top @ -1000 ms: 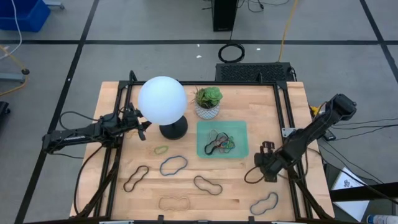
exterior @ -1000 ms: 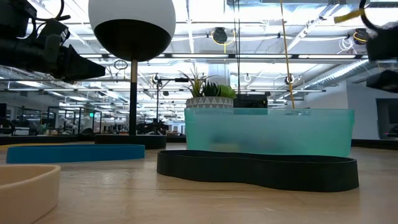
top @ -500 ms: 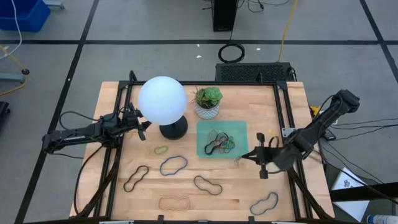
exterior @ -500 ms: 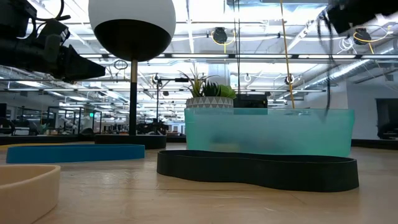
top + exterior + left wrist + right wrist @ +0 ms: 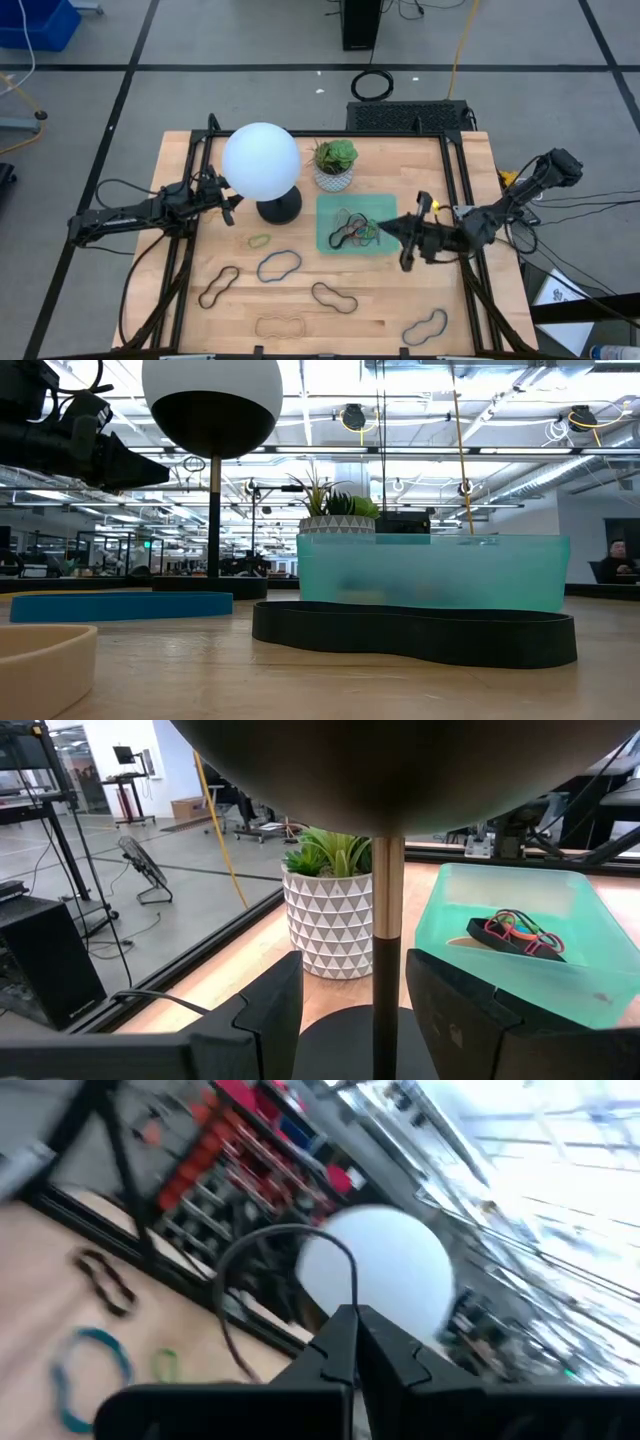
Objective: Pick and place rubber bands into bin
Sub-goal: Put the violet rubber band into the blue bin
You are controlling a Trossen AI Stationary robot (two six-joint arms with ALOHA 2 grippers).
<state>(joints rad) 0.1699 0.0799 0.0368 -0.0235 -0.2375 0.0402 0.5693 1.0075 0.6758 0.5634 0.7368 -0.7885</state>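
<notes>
Right hand (image 5: 386, 226) pressed together, pinching thin black floppy rubber band (image 5: 290, 1260) over 3 o'clock rim of translucent mint-green plastic bin (image 5: 326, 243); left hand (image 5: 236, 204) spread at 9 o'clock.

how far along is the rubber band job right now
Partly done. Several rubber bands already lie in the bin. In hand: the right tool, shut on a black band, is over the bin's right edge. Left: seven loose bands on the table, including a blue one and a small green one. The left tool waits by the lamp.
</notes>
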